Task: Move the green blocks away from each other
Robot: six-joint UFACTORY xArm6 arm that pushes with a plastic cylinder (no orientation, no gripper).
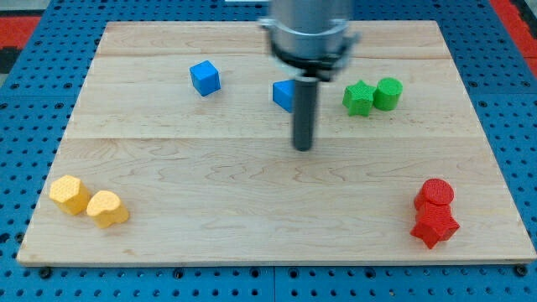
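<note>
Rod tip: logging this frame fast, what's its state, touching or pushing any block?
My tip: no gripper, holds nothing; on bare board, touching no block, below the partly hidden blue block, left of and below the touching green blocks.

**A robot test bench in a lab**

A pale wooden table (252, 218) rests on a blue perforated base (25, 101) with a regular hole grid, the sort used for mounting rigs. Red matting (516, 17) shows at the far corner. A metal robot arm (309, 33) hangs above plain coloured blocks, laid out like trial pieces rather than household goods.
</note>
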